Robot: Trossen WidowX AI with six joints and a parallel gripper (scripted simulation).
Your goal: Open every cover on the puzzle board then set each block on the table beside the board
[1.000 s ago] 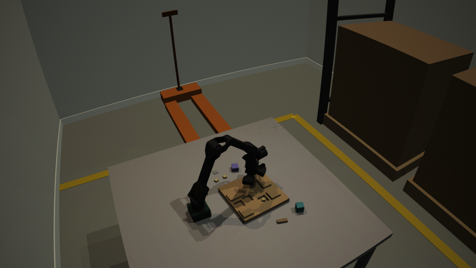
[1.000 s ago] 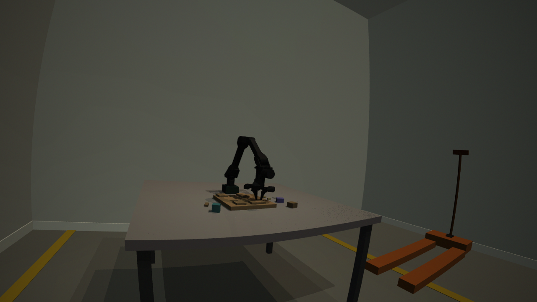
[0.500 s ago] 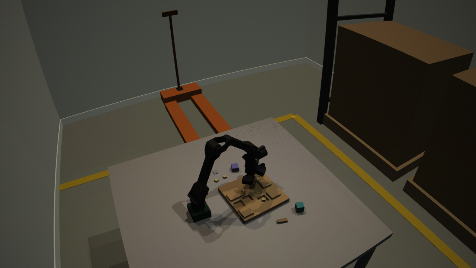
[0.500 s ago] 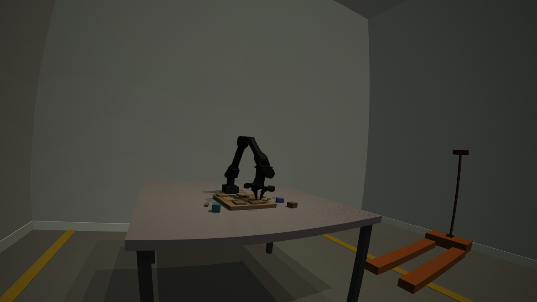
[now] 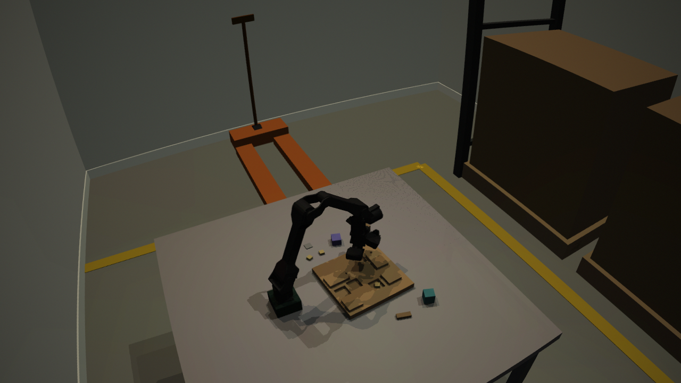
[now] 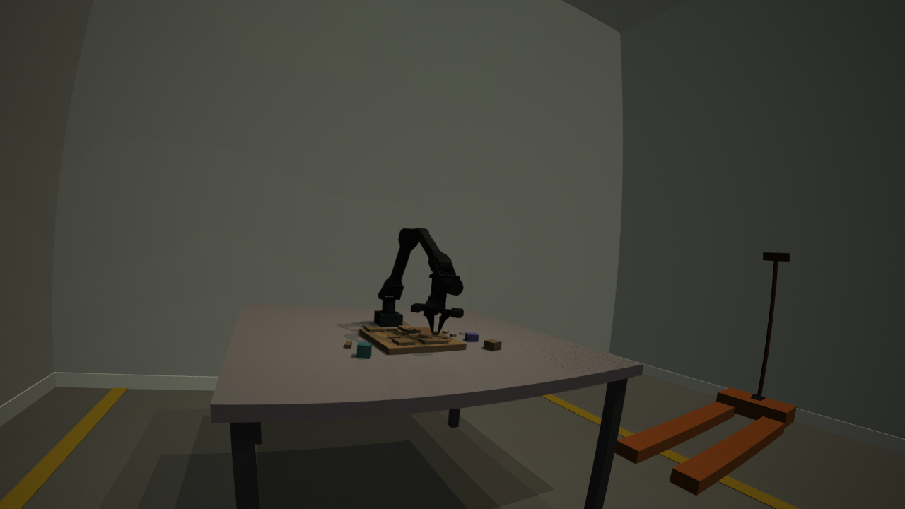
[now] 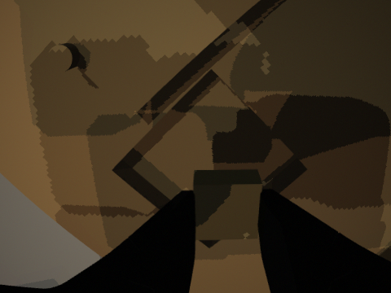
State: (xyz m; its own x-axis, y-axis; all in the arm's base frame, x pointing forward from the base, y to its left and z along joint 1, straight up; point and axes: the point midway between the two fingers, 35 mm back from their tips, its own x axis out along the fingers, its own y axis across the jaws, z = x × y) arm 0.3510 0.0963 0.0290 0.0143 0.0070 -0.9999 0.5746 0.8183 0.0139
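Jaws grip one small block (image 7: 228,213) at a well; the arm (image 5: 290,238) (image 6: 399,262) arches over the puzzle board (image 5: 376,304) (image 6: 427,348), gripper (image 5: 360,269) (image 6: 435,333) (image 7: 226,203) downward. Two yellow blocks (image 5: 315,255) lie left of it.

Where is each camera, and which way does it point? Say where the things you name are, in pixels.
Top: above the table (image 5: 228,285) (image 6: 354,379), looking down at a slant; shows the whole black robot arm (image 5: 297,226) (image 6: 399,259).
Exterior: off one table side, just above tabletop height, looking across; also the whole arm.
Wrist: on the arm, facing the light-brown wooden puzzle board (image 5: 352,311) (image 6: 417,349) (image 7: 28,24); shows only black fingers.
Top and exterior share the orange pallet jack (image 5: 259,131) (image 6: 756,405).
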